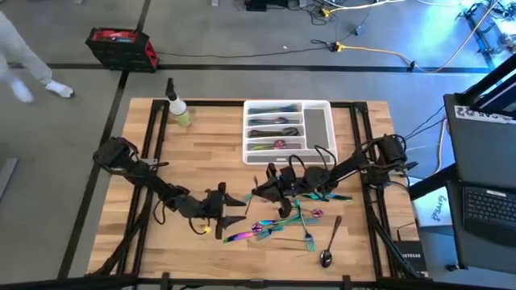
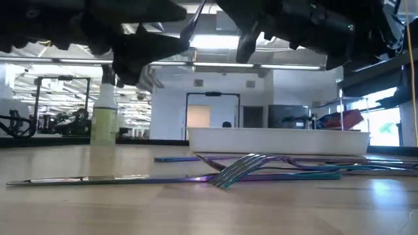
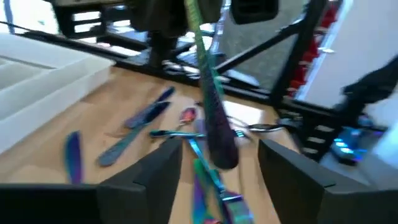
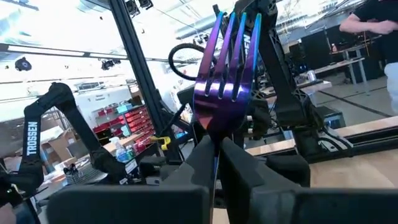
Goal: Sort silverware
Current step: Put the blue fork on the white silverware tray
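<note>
- The right gripper is clamped on the handle of an iridescent fork, its purple and teal tines standing up in front of the wrist camera.
- In the high view this gripper hangs above the wooden table, just below the white compartmented tray.
- The left gripper has its fingers spread apart, and a slim rainbow utensil hangs handle-down between them; whether they touch it cannot be told.
- The left gripper sits above the table's middle, beside the scattered silverware.
- A darker spoon lies near the table's front right.
- Several utensils lie in the tray's compartments.
- A spray bottle stands at the back left.
</note>
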